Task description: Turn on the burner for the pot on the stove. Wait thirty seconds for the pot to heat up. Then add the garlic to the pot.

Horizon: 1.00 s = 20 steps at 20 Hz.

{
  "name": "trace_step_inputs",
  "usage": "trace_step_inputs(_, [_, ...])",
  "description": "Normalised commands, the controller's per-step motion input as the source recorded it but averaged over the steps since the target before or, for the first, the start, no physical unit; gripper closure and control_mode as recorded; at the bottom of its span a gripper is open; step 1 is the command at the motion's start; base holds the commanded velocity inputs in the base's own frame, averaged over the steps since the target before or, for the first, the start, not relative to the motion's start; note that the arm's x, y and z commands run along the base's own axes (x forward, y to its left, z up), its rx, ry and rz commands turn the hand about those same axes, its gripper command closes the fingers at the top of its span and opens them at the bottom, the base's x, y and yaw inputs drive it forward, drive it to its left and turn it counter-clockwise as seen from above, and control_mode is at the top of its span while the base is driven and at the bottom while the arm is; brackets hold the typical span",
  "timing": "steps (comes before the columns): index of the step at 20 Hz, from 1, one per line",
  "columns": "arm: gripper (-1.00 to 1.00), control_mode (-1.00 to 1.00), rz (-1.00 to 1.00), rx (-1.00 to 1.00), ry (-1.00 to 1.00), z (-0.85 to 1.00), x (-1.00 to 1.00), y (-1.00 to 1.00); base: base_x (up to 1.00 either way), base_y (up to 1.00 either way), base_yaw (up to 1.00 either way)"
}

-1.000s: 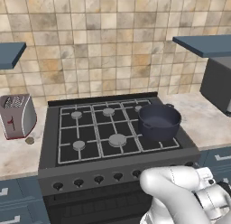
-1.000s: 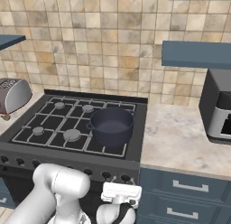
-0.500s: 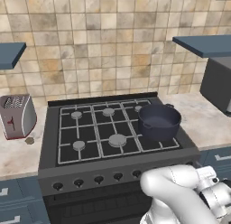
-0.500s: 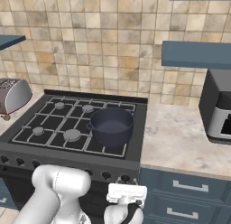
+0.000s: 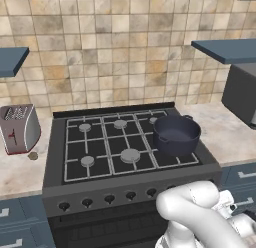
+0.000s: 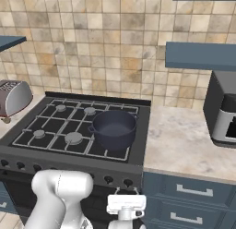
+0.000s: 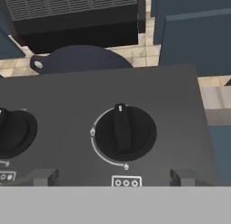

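Far left on the speckled counter I see the chrome toaster [image 5: 19, 128], and just near it the garlic [image 5: 33, 155] — a tiny tan lump, light and firm I'd guess, best pinched across its middle. Next comes the stove [image 5: 55, 179], matte black-grey with grid grates and round grey caps; its front panel carries a row of dark knobs. The pot [image 5: 176, 134] sits on the near right burner, dark navy, straight-sided, with small loop handles — heavy-looking and rigid, but I needn't lift it. In the hand view, the knob [image 7: 122, 133] straight ahead is a smooth black disc with a raised central ridge, its pointer straight up in that view; I'd grip across that ridge, since it should turn stiffly and the rim looks slippery. My gripper [image 6: 126, 212] hangs low before the right end of the panel, fingers [image 7: 42, 176] spread wide and holding nothing.
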Motion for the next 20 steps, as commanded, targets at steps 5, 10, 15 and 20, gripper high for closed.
trace_step_inputs(5, [-1.0, -1.0, -0.07, -0.02, 0.0, 0.36, 0.11, 0.07, 0.0, 0.0, 0.0])
trace_step_inputs(10, [-1.0, -1.0, -0.05, 0.0, 0.0, 0.43, 0.03, -0.03, 0.0, 0.0, 0.0])
trace_step_inputs(15, [-1.0, -1.0, -0.02, 0.0, 0.03, 0.03, 0.11, 0.09, 0.0, 0.0, 0.0])
trace_step_inputs(20, [-1.0, -1.0, 0.0, 0.0, 0.04, -0.31, 0.37, 0.21, 0.0, 0.0, 0.0])
